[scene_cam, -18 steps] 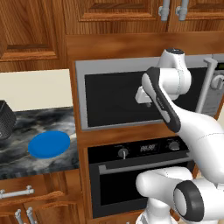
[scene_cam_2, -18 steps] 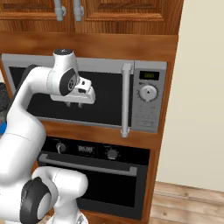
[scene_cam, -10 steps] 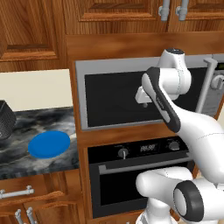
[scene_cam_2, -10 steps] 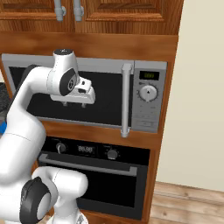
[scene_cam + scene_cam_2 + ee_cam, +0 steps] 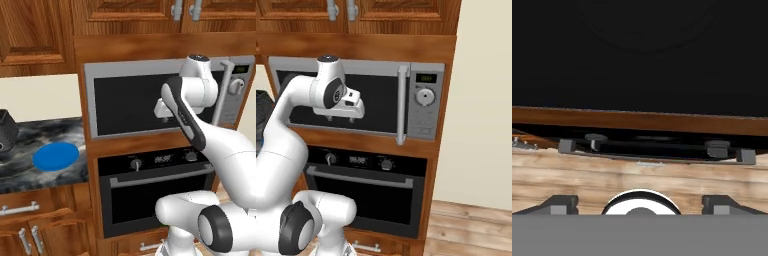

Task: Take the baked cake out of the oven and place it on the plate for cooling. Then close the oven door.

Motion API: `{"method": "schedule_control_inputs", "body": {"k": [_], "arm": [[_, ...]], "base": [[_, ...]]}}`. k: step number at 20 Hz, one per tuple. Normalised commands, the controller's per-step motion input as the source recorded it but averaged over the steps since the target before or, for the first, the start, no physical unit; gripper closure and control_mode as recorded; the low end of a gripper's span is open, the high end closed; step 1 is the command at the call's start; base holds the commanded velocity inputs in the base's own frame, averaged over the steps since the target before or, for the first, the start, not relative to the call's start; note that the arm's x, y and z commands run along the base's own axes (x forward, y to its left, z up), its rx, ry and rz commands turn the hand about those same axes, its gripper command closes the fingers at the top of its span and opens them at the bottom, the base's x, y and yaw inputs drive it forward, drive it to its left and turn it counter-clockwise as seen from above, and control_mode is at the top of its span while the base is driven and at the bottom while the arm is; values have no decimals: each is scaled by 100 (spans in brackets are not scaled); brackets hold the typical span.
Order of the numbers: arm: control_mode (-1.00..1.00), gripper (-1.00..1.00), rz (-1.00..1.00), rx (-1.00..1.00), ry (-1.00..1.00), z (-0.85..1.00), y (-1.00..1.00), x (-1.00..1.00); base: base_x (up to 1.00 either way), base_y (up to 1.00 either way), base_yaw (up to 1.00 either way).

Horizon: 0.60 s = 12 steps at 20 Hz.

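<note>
**Pincer spread wide above the oven front**

The pincer (image 5: 640,204) stood open, its two dark fingertips (image 5: 558,204) set far apart. Beyond them lay the oven's (image 5: 652,142) black knob strip with its silver door handle (image 5: 654,156), a wooden band (image 5: 637,120) and dark glass (image 5: 640,50) above.

A home kitchen: warm wooden cabinets (image 5: 35,30) with silver handles, a silver-framed microwave (image 5: 421,100) built in above a black oven (image 5: 155,190) with knobs and a digital display, a dark marbled stone worktop (image 5: 30,165) carrying a bright blue round plate (image 5: 56,155), and a wooden plank floor (image 5: 471,230).
</note>
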Motion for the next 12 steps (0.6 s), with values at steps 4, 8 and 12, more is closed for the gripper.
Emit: {"method": "schedule_control_inputs", "body": {"k": [4,8,12], "arm": [[100,-100,0,0,0,0,0,0],[100,-100,0,0,0,0,0,0],[100,-100,0,0,0,0,0,0]], "base": [[-37,25,-25],[-31,38,-48],[-38,39,-44]]}}
